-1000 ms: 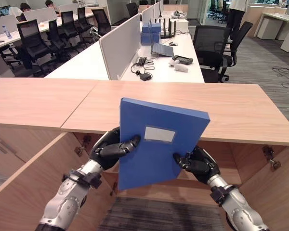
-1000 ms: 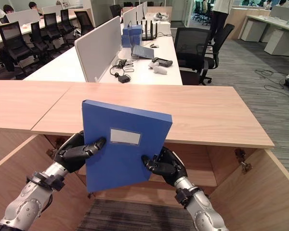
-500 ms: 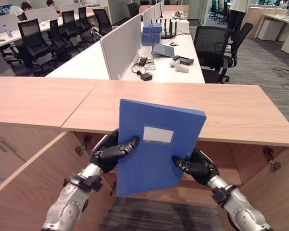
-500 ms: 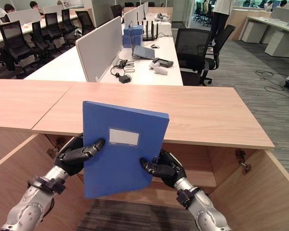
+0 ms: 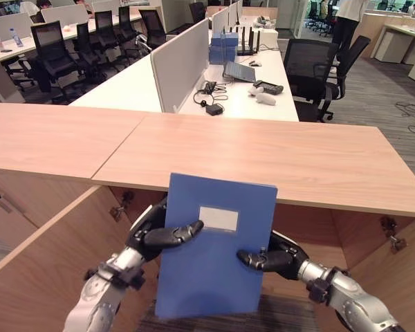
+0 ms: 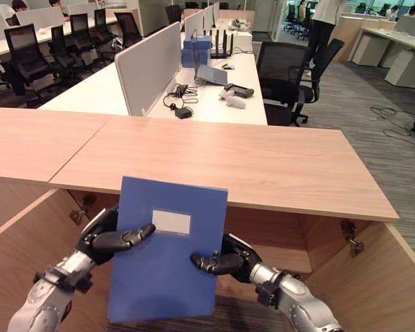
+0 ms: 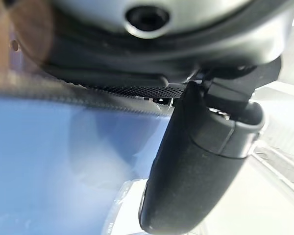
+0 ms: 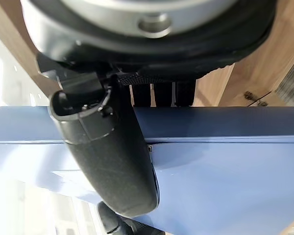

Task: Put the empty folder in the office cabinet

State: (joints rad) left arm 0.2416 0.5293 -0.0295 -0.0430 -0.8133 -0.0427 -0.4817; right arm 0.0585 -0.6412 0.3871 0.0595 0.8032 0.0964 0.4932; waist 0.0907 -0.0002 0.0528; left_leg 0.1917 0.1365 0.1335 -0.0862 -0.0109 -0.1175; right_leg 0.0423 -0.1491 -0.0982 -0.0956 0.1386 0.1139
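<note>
I hold a blue folder [image 5: 214,256] with a pale label upright, in front of the open wooden office cabinet [image 5: 311,173]. My left hand [image 5: 152,235] is opening at its left edge, thumb across the front cover. On the right edge, my right hand [image 5: 280,256] pinches it. In the wrist views each thumb lies on the blue folder cover [image 7: 49,171] [image 8: 225,161]. The folder's top edge shows just above the front edge of the cabinet's top board, and its lower part covers the opening behind it.
The cabinet's left door [image 5: 48,263] and right door [image 5: 401,277] stand open on either side of my arms. Behind the cabinet are white desks [image 5: 242,90] with a laptop, cables and dividers, black office chairs [image 5: 308,69], and a person [image 5: 346,21] standing far back.
The folder has come down and straightened, from above the cabinet top to in front of the opening. Both hands moved down with it, the right keeping its grip and the left now opening.
</note>
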